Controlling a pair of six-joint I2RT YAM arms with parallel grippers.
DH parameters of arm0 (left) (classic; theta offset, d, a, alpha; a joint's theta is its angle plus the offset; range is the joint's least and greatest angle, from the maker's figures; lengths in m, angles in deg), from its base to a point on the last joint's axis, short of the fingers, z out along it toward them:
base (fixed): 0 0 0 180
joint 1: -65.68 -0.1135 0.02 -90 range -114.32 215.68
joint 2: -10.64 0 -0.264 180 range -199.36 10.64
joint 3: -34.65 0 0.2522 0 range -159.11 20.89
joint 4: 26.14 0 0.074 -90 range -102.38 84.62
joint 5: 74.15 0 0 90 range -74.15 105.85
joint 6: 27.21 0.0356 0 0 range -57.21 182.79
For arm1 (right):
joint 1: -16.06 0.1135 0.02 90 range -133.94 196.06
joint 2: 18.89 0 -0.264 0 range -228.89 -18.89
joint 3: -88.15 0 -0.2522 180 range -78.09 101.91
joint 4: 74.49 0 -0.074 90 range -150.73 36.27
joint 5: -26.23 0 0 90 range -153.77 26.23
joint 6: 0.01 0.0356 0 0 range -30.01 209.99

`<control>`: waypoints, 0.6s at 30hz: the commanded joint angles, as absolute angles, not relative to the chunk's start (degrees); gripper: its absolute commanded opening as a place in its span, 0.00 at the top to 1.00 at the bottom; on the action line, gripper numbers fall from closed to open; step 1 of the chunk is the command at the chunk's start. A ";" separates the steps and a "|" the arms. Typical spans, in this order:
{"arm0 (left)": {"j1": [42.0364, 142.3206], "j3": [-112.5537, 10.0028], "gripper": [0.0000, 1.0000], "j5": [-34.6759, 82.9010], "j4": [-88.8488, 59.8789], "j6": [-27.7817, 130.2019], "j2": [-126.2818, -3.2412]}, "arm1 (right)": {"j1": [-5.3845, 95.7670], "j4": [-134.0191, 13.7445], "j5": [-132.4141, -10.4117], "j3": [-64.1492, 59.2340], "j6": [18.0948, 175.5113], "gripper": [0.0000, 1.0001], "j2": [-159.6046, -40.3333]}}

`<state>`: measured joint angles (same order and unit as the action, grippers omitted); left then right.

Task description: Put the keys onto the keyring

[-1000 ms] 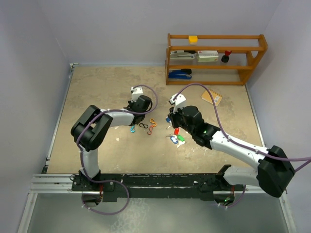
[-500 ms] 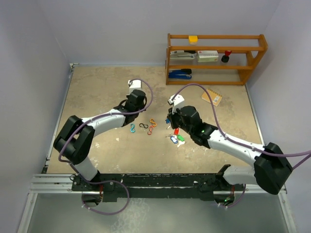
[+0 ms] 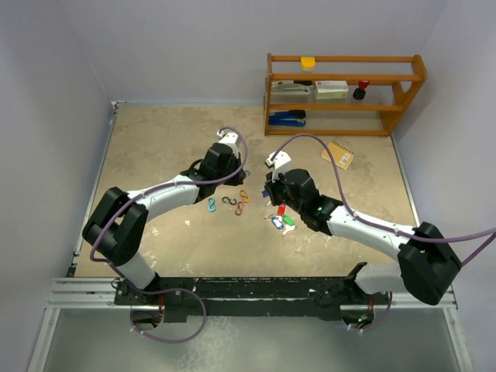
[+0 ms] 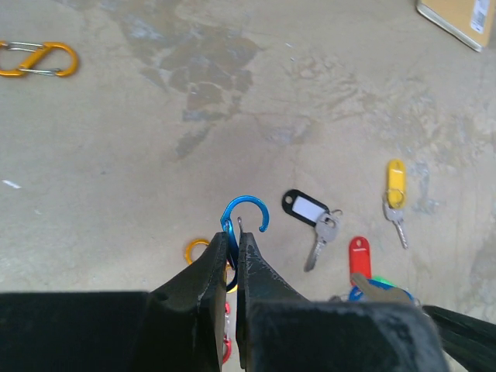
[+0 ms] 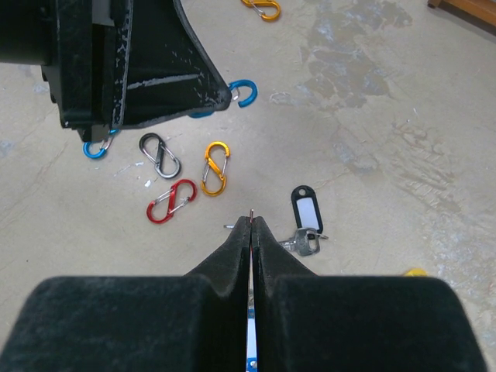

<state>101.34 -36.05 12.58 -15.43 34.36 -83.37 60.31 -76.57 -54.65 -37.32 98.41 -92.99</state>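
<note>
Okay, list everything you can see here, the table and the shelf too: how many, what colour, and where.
loose S-clips: five; black, red, blue, two orange; on the table between the arms, one orange farther off
held S-clip: one, blue, in the left hand
keys: five tags show; black-and-white, yellow, red, green, blue; on the table by the right arm
notebook: one, brown, on the table near the shelf
shelf: one, wooden, far right corner
stapler: one, blue, lower shelf; other shelf items too small to tell
table: one, beige
left hand: shut on the held S-clip
right hand: shut on a thin metal piece, unclear what
</note>
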 commanded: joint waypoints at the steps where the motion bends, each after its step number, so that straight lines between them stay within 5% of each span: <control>1: 102.31 -36.99 1.00 18.51 -18.12 33.66 -80.64 | 60.45 -80.03 -55.96 -35.78 98.58 1.00 -94.29; 18: 106.17 -39.09 1.00 20.46 -15.35 35.53 -80.78 | 60.46 -80.16 -57.88 -34.03 98.60 1.00 -97.97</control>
